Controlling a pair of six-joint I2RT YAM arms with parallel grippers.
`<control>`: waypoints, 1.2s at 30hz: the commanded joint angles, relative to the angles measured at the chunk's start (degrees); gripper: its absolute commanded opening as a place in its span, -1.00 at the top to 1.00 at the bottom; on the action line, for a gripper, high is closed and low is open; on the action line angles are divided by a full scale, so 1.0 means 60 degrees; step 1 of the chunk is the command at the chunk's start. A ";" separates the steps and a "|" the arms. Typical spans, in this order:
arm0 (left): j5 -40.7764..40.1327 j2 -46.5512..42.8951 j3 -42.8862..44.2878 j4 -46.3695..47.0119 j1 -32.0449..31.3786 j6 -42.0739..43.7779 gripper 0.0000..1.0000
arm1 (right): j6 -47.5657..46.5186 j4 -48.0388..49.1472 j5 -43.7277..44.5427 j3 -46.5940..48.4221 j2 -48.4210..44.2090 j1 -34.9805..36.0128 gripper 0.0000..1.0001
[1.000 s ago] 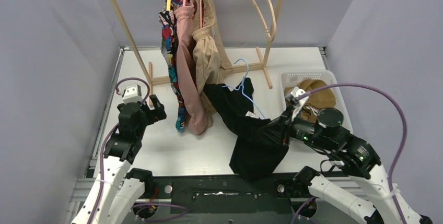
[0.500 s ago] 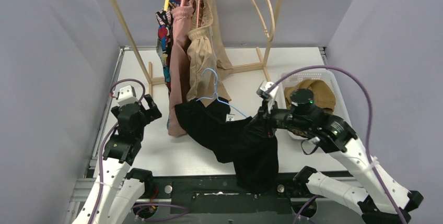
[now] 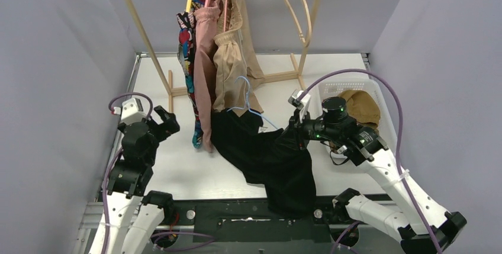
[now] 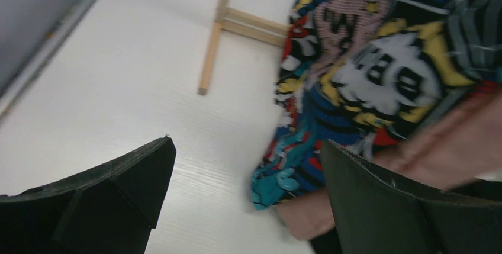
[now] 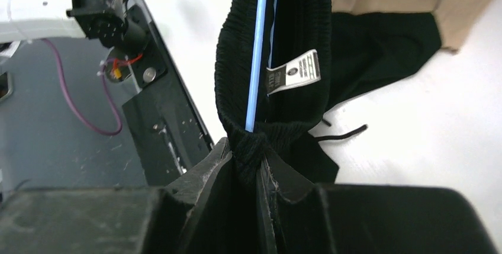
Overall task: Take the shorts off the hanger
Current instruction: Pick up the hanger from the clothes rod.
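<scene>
Looked like a robot lab, not a home. Had plain grey walls [image 3: 53, 58] close around a white desk [image 3: 177, 168], a left arm [image 3: 131, 165] and right arm [image 3: 385, 168] bolted on, purple wires [image 3: 355, 70], a little wooden rack [image 3: 138, 29].

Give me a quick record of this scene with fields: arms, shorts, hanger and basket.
Right arm: jaws shut on black shorts waistband
Left arm: jaws open, empty, near comic print shorts
Blue hanger: inside black waistband
On rack: comic print, pink shorts, beige shorts
Basket: tan-brown shorts
</scene>
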 commanded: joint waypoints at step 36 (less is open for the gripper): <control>0.0134 0.3381 0.2606 0.1440 -0.6975 -0.1492 0.13 | 0.0515 0.1474 -0.2069 -0.0715 0.0860 0.1068 1.00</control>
